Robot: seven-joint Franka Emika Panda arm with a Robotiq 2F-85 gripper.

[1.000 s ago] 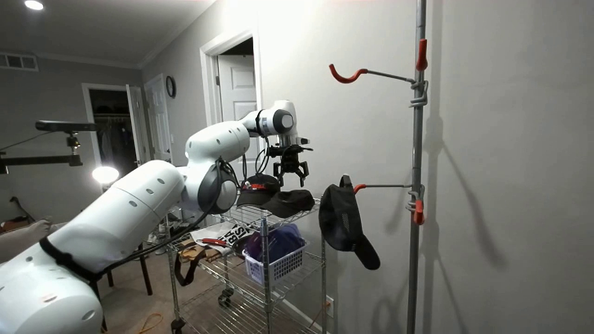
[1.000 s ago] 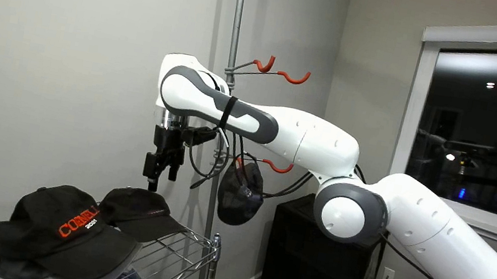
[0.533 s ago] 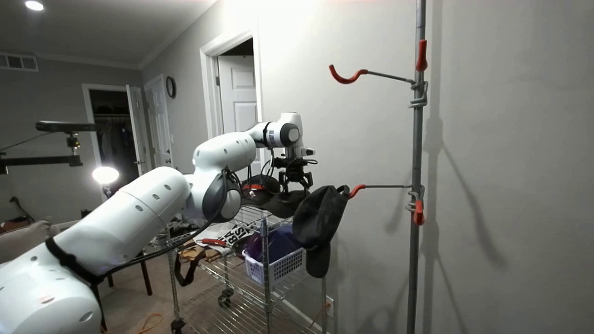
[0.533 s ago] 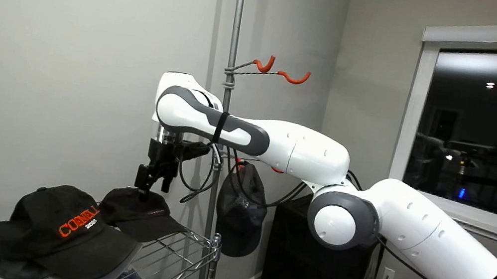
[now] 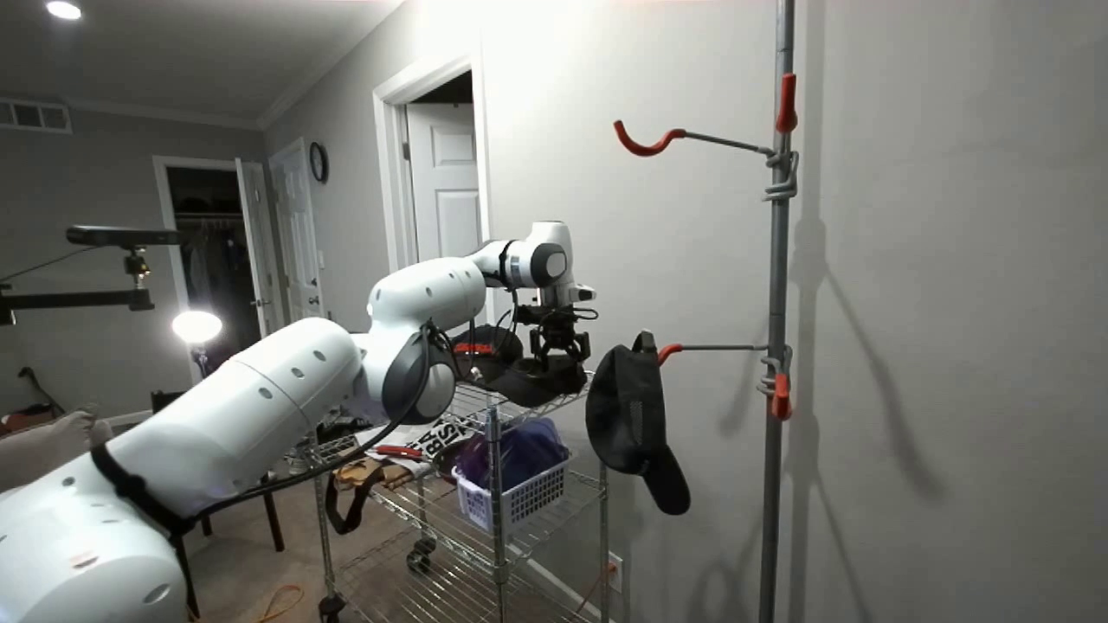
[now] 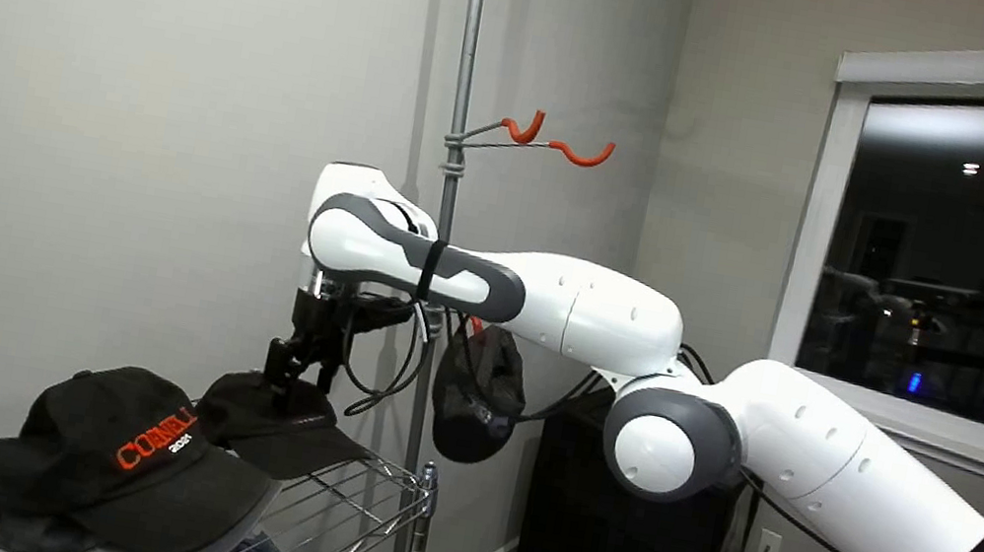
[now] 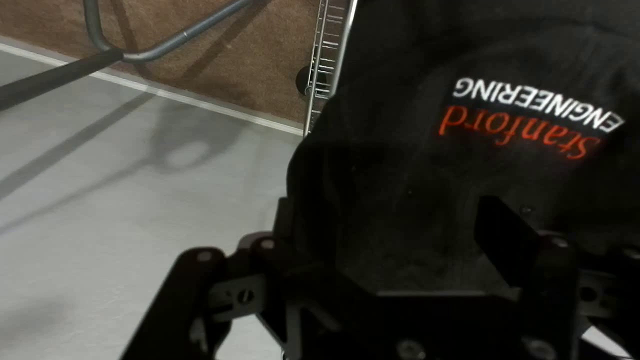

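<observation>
A black cap [image 7: 400, 125] with white "ENGINEERING" and red "Stanford" lettering fills much of the wrist view. My gripper [image 7: 387, 220] points down over its crown, its two fingers standing wide apart. The left finger [image 7: 284, 217] is at the crown's outer edge by the wall, and the other lies over the crown; dark on dark hides whether they touch it. In both exterior views the fingertips reach down to this cap [image 6: 292, 453]. Beside it sits another black cap [image 6: 117, 483] with orange "CORNELL" lettering. A third black cap [image 5: 632, 424] hangs by its strap from a red hook.
The caps rest on the top of a wire shelf cart [image 6: 354, 503]. A white basket [image 5: 528, 502] with purple cloth stands lower down. A grey pole [image 5: 779, 285] carries several red-tipped hooks [image 5: 645, 147] close by. A black box [image 6: 617, 547] stands behind the arm.
My arm has come down, bringing the gripper from above the Stanford cap to its crown. The hanging cap has swung about on its hook. The caps on the cart have not visibly moved.
</observation>
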